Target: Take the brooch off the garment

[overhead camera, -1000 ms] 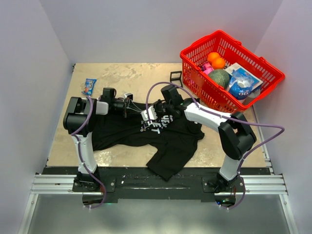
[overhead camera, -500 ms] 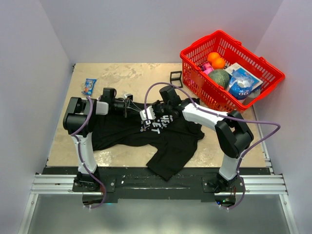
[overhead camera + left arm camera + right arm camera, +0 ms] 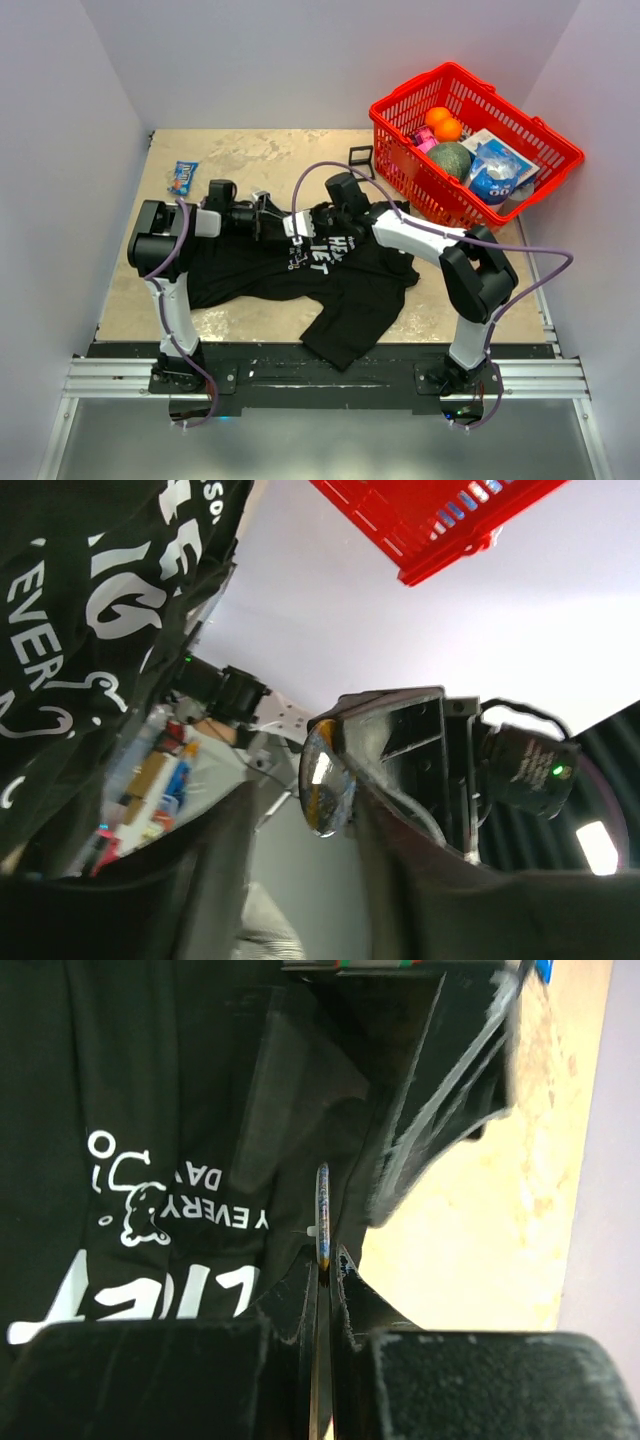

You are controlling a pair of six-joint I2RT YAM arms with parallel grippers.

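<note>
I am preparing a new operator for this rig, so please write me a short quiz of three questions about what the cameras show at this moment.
1. True or false: the brooch lies free on the garment.
2. Which end effector pinches the brooch? A left, B right, C neither.
3. Name the container at the far right of the table.
Key: 1 false; 2 B, the right end effector is shut on it; 3 the red basket.
</note>
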